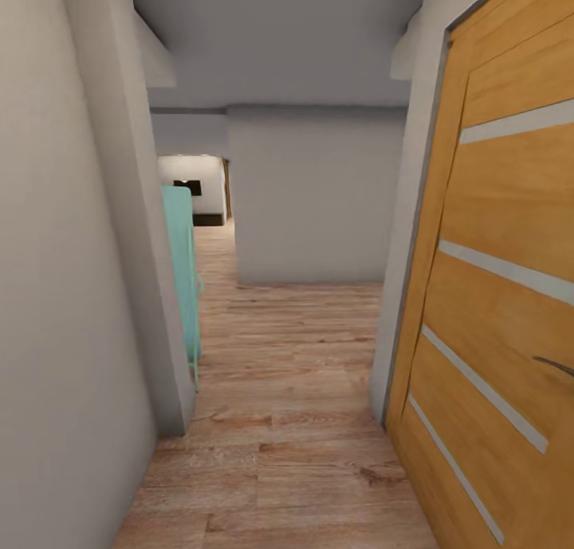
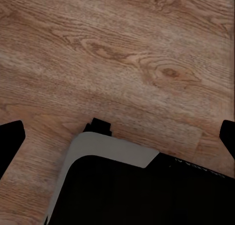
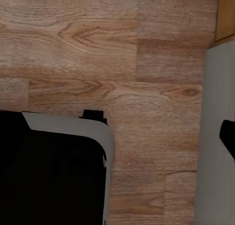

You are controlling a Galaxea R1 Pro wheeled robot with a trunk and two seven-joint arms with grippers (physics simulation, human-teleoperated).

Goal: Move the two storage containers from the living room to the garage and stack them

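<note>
Door right, wall left, floor between.

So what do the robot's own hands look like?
The left gripper's fingertips are plain matte black, blunt wedge shapes, with no markings or cables to be seen. The right gripper's fingertip is the same plain black.

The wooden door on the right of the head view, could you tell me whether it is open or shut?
Shut: the wooden door sits flat in its frame, in line with the wall on the right.
</note>
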